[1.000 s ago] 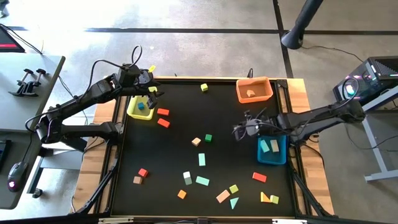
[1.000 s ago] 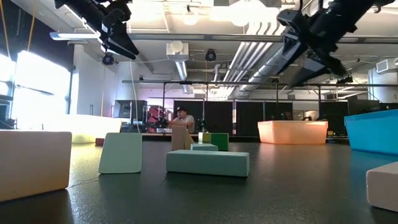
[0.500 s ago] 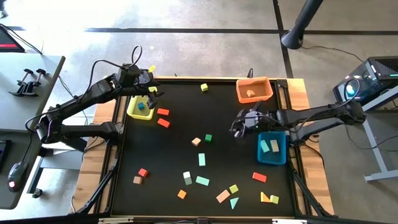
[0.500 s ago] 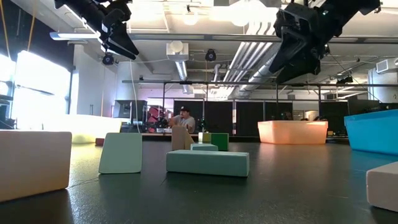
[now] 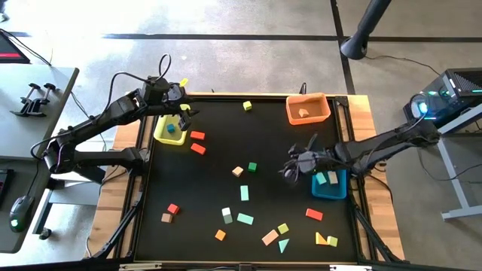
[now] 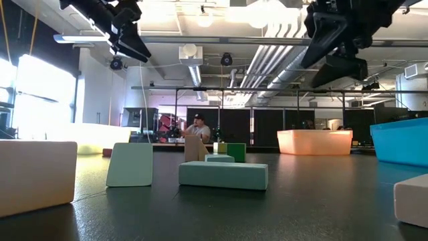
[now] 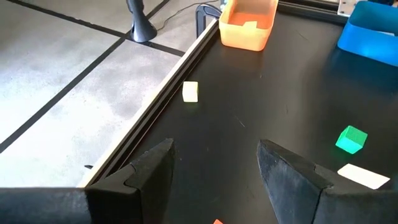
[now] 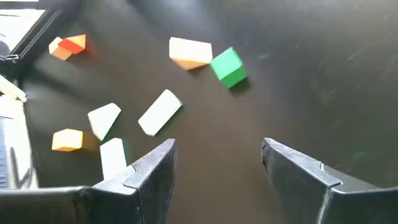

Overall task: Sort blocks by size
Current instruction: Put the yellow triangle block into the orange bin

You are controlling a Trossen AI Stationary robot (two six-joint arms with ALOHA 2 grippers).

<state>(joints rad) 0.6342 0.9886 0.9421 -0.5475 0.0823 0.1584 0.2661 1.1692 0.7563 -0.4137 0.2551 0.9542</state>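
The right gripper (image 5: 289,167) hovered with fingers apart and empty, the green cube (image 8: 228,66) ahead of it; the left gripper (image 5: 183,114), also parted, hung above the yellow bin (image 5: 161,134).

Overhead, table-level, 2 wrist cams; share table (image 5: 263,188).

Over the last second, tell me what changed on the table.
The right gripper stayed beside the blue bin, jaws open and empty. The left gripper stayed over the yellow bin. No blocks moved.
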